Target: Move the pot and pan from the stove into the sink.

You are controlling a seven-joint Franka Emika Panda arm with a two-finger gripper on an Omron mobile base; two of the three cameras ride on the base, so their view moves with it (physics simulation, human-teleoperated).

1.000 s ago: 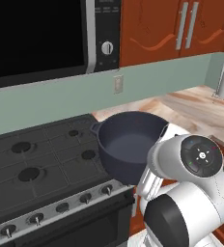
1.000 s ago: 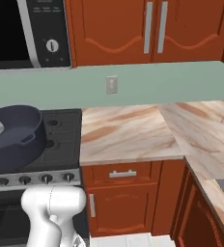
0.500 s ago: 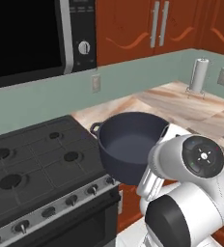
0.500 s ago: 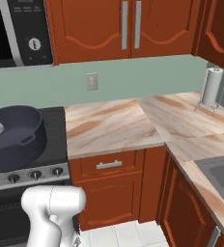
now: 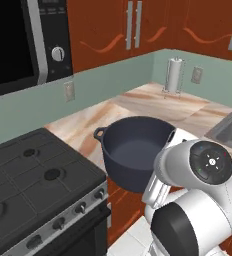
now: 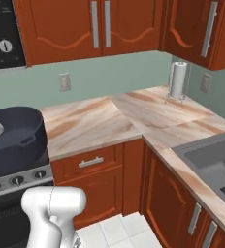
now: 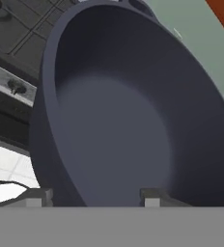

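At the near edge of the hand view, the two-finger gripper (image 7: pixel 92 198) is seen with its grey tips set one on each side of the near wall of the deep round dark blue-grey pot (image 7: pixel 128 111), one tip outside and one inside, so the wall is clamped between them. The pot (image 5: pixel 135 150) is carried in the air just in front of the arm, off the right edge of the black four-burner gas stove (image 5: pixel 30 185), with bare floor and cabinet fronts seen below it; its inside is bare. In the right base view the pot (image 6: pixel 15 138) is seen low at the left, above the steel front strip with black knobs (image 6: pixel 17 180). Beyond it, the marbled beige counter (image 6: pixel 100 121) is seen running along the wall and turning a corner. The rectangular grey metal sink (image 6: pixel 214 162) is set in the counter's right-hand run, well apart from the pot. A white paper-towel roll on a wire stand (image 6: pixel 177 80) is seen upright in the far corner, below the red-brown wooden cabinets (image 6: pixel 100 26).
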